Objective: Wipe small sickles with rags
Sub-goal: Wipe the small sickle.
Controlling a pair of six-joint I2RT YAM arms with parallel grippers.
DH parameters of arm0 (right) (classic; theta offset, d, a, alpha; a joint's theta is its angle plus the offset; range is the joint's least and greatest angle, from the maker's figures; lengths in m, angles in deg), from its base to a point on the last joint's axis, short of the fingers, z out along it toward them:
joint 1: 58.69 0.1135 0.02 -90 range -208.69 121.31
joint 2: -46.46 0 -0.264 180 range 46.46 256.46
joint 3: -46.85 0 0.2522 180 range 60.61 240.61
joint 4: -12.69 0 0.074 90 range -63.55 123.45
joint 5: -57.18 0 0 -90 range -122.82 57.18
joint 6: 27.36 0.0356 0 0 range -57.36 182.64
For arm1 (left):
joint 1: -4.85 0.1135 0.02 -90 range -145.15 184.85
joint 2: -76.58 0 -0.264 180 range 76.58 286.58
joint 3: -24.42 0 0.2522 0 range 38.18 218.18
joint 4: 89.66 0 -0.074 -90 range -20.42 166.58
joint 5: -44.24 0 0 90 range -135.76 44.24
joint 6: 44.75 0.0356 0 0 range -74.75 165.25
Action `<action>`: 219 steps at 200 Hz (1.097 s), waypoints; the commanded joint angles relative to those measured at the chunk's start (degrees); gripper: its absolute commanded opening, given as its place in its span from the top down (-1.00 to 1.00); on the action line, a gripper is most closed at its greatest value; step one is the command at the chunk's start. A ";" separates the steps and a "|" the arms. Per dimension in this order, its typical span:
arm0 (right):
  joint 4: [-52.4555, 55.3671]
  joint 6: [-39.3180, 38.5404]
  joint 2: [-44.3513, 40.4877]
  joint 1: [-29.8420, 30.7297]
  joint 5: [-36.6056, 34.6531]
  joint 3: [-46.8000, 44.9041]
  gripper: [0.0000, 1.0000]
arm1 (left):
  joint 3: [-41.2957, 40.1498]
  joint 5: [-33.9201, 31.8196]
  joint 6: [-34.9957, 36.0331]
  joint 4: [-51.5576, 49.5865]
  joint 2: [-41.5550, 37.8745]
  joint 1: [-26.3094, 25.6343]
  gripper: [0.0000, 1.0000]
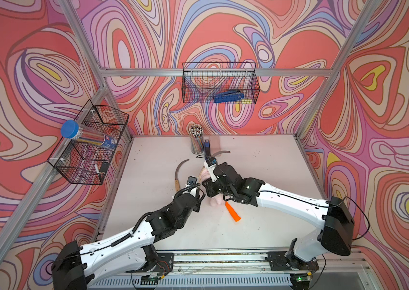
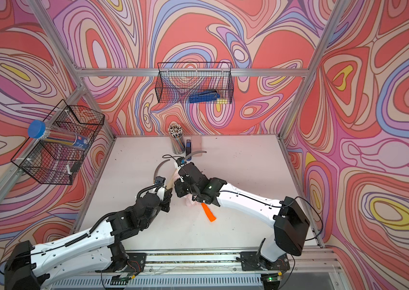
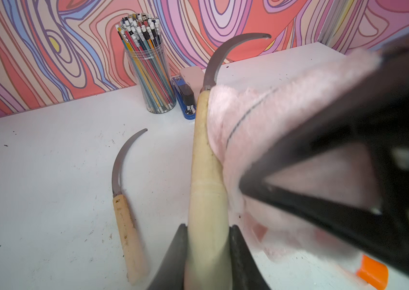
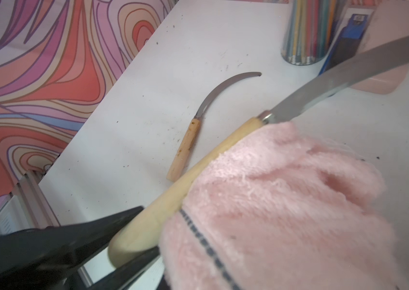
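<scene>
Both top views are looking steeply down from high above the front rail (image 1: pixel 223 258), facing the back wall (image 1: pixel 223 37) and taking in nearly the same sweep of the whole white table (image 1: pixel 261 175). The left wrist camera is sitting close behind the left gripper (image 3: pixel 208 228), looking along the held sickle (image 3: pixel 206 175) toward the pencil jar (image 3: pixel 150 75), while the right wrist camera is hovering just above the rag (image 4: pixel 286 200), looking across toward the left wall (image 4: pixel 35 75). Both wrist views are sharing that sickle, the rag and the lying sickle (image 3: pixel 125 226).
</scene>
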 commanded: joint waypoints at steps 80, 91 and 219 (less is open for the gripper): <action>-2.09 -3.65 -1.40 3.87 -1.72 1.32 1.00 | 0.70 5.17 1.25 3.29 1.18 -0.23 1.00; -3.00 -4.07 -0.98 5.21 0.25 1.55 1.00 | 0.70 5.15 1.34 3.44 1.43 -0.21 1.00; -6.06 -0.90 0.02 -1.03 4.74 -1.69 1.00 | 0.09 5.15 1.34 3.29 0.37 -0.27 1.00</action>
